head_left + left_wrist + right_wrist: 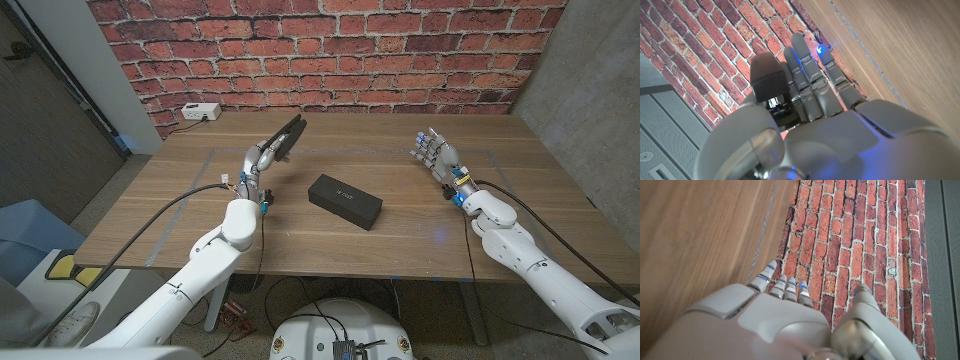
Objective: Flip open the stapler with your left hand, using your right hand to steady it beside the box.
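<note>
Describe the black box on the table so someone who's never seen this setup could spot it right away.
Start at the wooden table in front of the brick wall. Near its middle, between the two robot arms, lies the black box, long, flat and set at an angle. It is the only thing lying on the tabletop's middle.

Matt black box [345,201] on smooth wooden table [420,225]
</note>
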{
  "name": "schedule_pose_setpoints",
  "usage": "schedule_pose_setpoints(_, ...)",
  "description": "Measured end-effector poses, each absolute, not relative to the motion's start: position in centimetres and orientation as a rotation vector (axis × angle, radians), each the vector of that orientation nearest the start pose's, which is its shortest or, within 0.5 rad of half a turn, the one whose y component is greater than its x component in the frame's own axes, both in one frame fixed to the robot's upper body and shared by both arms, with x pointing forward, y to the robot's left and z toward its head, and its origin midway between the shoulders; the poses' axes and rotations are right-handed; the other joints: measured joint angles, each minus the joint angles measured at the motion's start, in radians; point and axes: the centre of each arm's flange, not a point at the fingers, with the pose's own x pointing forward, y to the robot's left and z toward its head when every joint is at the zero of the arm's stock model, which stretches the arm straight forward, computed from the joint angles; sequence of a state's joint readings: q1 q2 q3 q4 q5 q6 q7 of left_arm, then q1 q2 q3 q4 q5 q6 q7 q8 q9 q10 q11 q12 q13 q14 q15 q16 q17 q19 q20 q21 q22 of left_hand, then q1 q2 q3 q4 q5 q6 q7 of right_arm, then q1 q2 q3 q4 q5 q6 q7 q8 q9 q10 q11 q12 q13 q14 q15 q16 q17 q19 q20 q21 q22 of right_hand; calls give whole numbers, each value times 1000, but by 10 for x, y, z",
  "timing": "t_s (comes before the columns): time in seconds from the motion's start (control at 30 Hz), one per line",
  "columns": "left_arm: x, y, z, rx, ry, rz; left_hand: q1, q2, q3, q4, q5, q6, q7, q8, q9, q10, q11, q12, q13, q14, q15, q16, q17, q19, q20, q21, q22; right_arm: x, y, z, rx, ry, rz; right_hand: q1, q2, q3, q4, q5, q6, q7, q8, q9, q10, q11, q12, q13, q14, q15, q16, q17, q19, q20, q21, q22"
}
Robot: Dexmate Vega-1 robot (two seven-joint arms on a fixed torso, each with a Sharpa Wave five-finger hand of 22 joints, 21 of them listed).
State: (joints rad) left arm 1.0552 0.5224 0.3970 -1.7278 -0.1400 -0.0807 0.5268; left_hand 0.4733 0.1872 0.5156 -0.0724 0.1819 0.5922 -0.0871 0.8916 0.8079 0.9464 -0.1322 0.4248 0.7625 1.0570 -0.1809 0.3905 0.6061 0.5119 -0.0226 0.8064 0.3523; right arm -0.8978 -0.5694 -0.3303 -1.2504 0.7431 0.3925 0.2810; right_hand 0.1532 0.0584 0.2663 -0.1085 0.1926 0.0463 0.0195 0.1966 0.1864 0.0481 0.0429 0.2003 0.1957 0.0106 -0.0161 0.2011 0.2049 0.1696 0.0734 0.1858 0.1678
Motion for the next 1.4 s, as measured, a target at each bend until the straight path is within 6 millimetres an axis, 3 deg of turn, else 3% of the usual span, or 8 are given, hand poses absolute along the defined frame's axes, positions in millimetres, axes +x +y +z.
schedule_pose_setpoints(0.1,579,229,-39,260,-690,133,-1,1,0,0,4,0,0,0,2,-4,-4,0,0,-3,0,-2,4,-4,4,4,-4,633,-324,-52,20,-628,354,0,0,0,0,0,0,0,0,0,0,0,0,0,0,0,0,0,0,0,0,0)
schedule_pose_setpoints(0.23,582,224,-37,252,-690,100,-13,0,0,0,4,0,0,0,52,-4,-4,0,0,-7,4,-4,4,-11,3,4,-5,631,-326,-53,18,-629,353,10,10,4,-4,-4,13,-13,0,0,29,-33,1,0,-5,-10,0,-4,0,0,0,0)
schedule_pose_setpoints(0.33,585,220,-35,241,-690,74,-13,0,0,0,4,0,0,0,53,-4,-4,-6,0,-7,4,-6,4,-11,3,8,-5,629,-327,-53,18,-632,353,10,10,7,-7,-4,18,-18,0,0,39,-43,8,0,-5,-10,0,-5,0,0,0,0)
schedule_pose_setpoints(0.67,590,211,-32,206,-685,11,-20,-7,1,1,4,0,0,8,104,-4,-4,-13,-3,-7,4,-10,8,-14,-1,18,-9,625,-329,-53,11,-635,356,16,16,8,-8,-4,18,-18,0,0,43,-32,8,2,-6,-9,0,-5,0,0,0,0)
schedule_pose_setpoints(0.83,593,206,-31,194,-676,-21,-28,-7,2,2,4,-2,-2,8,233,-4,-4,-15,-7,-12,9,-14,8,-14,-1,22,-14,624,-330,-53,4,-636,357,16,16,8,-8,-7,18,-18,0,0,43,-32,8,2,-9,-13,0,-5,0,0,0,0)
schedule_pose_setpoints(1.4,600,193,-31,151,-654,-102,-38,-4,8,2,3,-11,-11,8,222,-7,0,-22,-5,-14,7,-22,5,-19,-6,30,-23,618,-330,-49,-27,-643,367,21,21,12,-12,-8,18,-18,0,0,46,-28,8,2,-11,-15,0,-5,0,0,0,2)
